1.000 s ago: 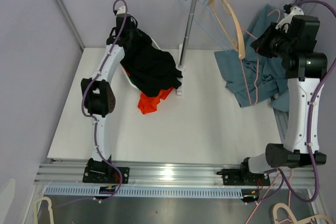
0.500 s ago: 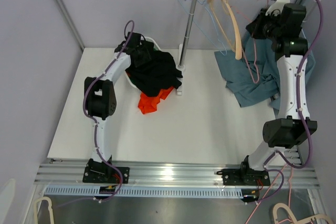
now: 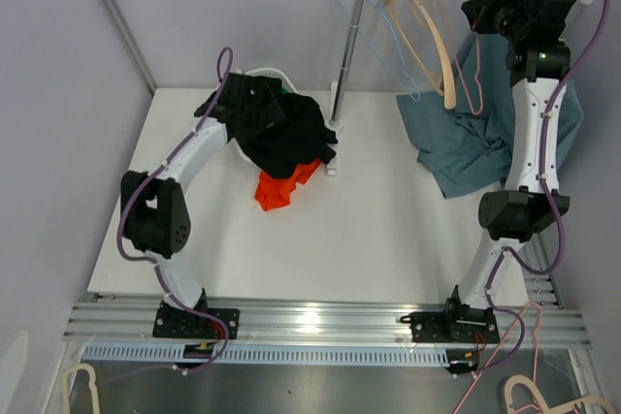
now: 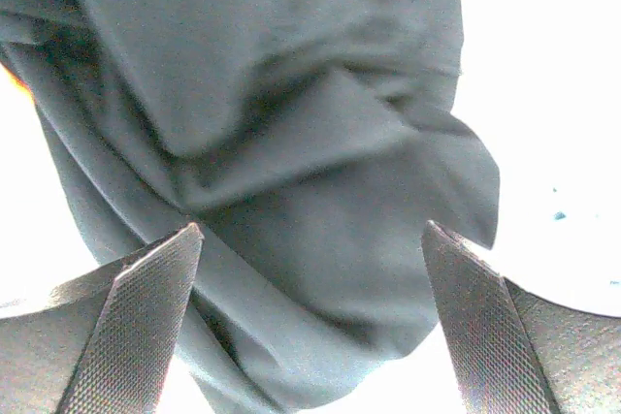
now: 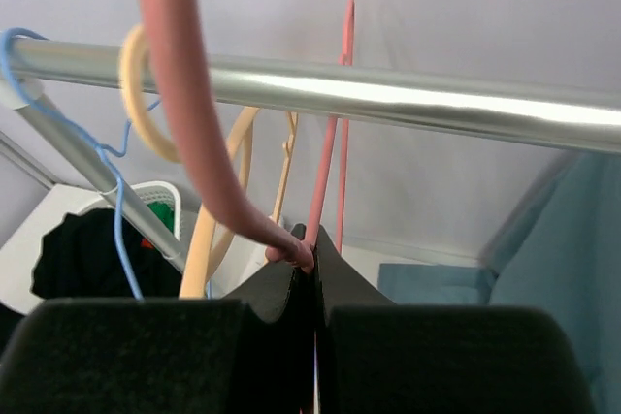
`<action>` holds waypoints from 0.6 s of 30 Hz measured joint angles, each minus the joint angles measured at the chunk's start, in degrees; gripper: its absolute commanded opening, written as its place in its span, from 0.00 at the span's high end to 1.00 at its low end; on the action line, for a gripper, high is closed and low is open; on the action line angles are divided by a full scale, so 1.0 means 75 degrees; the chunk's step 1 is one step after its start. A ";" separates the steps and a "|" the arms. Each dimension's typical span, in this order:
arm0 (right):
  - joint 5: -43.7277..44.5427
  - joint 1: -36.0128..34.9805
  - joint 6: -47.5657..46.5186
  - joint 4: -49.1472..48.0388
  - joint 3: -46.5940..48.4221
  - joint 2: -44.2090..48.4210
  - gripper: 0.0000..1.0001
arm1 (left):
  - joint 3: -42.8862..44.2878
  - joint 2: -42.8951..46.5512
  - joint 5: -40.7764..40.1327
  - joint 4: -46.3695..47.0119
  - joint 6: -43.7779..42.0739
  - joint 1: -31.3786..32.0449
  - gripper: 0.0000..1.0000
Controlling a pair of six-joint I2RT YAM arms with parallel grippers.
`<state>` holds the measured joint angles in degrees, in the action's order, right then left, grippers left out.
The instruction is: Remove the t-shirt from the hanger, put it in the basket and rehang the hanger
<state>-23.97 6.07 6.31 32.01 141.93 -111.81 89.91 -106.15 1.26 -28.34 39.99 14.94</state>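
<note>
R gripper (image 5: 310, 259) is at the upper right of the top view. Its jaws are pressed together on the wire of the pink hanger (image 5: 179, 94), whose hook crosses the rail (image 5: 408, 94). The hanger's long axis runs from upper left to lower right. The teal t-shirt (image 3: 466, 147) lies heaped on the table (image 3: 388, 230) right below, mid-right of frame, w/ one fold rising behind the R arm (image 3: 529, 133). Can't tell if any of it hangs on the wire. L gripper (image 4: 310, 230), jaws spread wide & holding nothing, hovers over the black garment (image 4: 291, 94), upper left-centre, well apart from the shirt. R arm is nearer, so prob. its move.
</note>
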 measured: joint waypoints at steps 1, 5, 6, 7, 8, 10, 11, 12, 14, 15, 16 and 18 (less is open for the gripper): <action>-0.0050 0.0000 0.0114 -0.0055 0.0032 -0.0143 1.00 | -0.0050 0.0233 -0.0070 -0.0006 -0.0029 0.0093 0.00; -0.0326 0.0000 0.0629 -0.0189 0.0117 -0.0758 1.00 | -0.0058 0.1061 -0.0431 0.0067 -0.0239 0.0746 0.01; -0.0385 0.0000 0.0758 -0.0213 0.0184 -0.0930 1.00 | -0.0058 0.1233 -0.0519 0.0079 -0.0294 0.0901 0.01; -0.0455 0.0000 0.0868 -0.0245 0.0254 -0.1081 1.00 | -0.0058 0.1384 -0.0577 0.0096 -0.0353 0.1052 0.00; -0.0519 0.0000 0.0997 -0.0277 0.0312 -0.1236 1.00 | -0.0055 0.1524 -0.0656 0.0105 -0.0411 0.1212 0.01; -0.0624 0.0000 0.1227 -0.0364 0.0353 -0.1411 1.00 | -0.0032 0.1690 -0.0816 0.0102 -0.0536 0.1425 0.01; -0.0682 0.0006 0.1367 -0.0417 0.0361 -0.1472 1.00 | -0.0015 0.1737 -0.0892 0.0102 -0.0565 0.1486 0.01; -0.0737 0.0012 0.1483 -0.0452 0.0405 -0.1515 1.00 | -0.0003 0.1763 -0.0962 0.0099 -0.0606 0.1521 0.01; -0.0851 0.0026 0.1696 -0.0510 0.0522 -0.1568 1.00 | 0.0038 0.1772 -0.1075 0.0096 -0.0679 0.1545 0.00; -0.0924 0.0038 0.1784 -0.0554 0.0577 -0.1580 1.00 | 0.0041 0.1772 -0.1145 0.0087 -0.0731 0.1556 0.00; -0.1005 0.0044 0.1842 -0.0595 0.0624 -0.1580 1.00 | 0.0041 0.1772 -0.1186 0.0073 -0.0746 0.1562 0.01; -0.1253 0.0050 0.1900 -0.0650 0.0673 -0.1580 0.96 | 0.0041 0.1772 -0.1279 0.0055 -0.0781 0.1577 0.00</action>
<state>-33.36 6.44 20.56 27.14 146.98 -123.66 90.21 -92.86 -8.34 -27.92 34.13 26.76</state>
